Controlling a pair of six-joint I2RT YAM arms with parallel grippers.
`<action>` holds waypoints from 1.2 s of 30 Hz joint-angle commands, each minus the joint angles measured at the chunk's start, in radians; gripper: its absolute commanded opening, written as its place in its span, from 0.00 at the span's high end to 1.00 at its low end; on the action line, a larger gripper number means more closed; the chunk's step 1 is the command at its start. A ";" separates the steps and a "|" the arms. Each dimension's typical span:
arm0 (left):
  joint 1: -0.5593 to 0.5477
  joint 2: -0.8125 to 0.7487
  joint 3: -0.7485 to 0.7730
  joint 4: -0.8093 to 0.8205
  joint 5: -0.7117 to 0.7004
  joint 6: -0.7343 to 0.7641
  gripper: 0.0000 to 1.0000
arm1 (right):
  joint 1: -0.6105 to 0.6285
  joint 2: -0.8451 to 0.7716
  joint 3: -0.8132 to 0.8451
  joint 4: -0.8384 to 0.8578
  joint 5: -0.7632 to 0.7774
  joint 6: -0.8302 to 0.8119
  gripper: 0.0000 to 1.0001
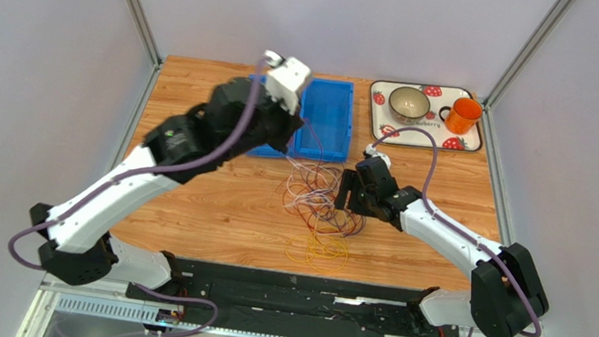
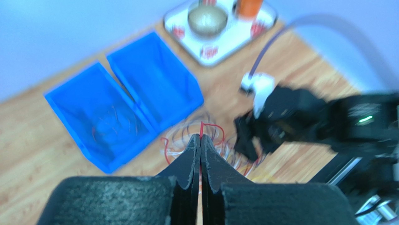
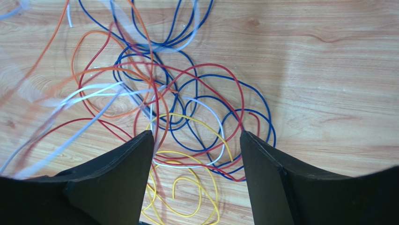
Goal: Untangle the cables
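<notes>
**Top view.** Left claw [image 1: 292, 139]: the arm is reaching far forward with the wrist raised, and the claw is tilted nearly sideways above the near edge of the blue bins [image 1: 328, 116]. Its grip cannot be told from here. Right claw [image 1: 350, 201]: the arm is stretching low toward the middle of the table [image 1: 212, 209], and the claw is sitting at the right side of the cables [image 1: 317, 203]. The cables are lying in a loose heap between the two claws, just in front of the bins. A tray [image 1: 471, 144] is sitting in the far right corner, carrying a bowl [image 1: 410, 103] and an orange mug [image 1: 462, 115].

**Left wrist view (blurred).** The left claw is clenching, its fingers [image 2: 191, 154] pressing together on a red cable [image 2: 202, 127] that is sticking out past the tips. The left bin [image 2: 70, 101] is holding faint loops, seemingly wire.

**Right wrist view.** The right claw is standing spread wide, gripping nothing. It is hanging over the heap, where red, blue, orange, white and yellow strands are crossing one another on the wood. The yellow loops are lying nearest the claw.
</notes>
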 commanded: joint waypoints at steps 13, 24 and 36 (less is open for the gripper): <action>-0.003 -0.220 -0.040 -0.023 -0.003 -0.062 1.00 | 0.006 -0.140 -0.014 0.006 -0.004 0.013 0.29; -0.002 -0.289 -0.351 0.008 -0.064 -0.217 1.00 | 0.006 -0.183 0.003 -0.037 0.021 -0.004 0.28; 0.052 -0.222 -0.177 -0.045 -0.104 -0.147 1.00 | 0.006 -0.174 -0.031 -0.021 0.031 0.000 0.29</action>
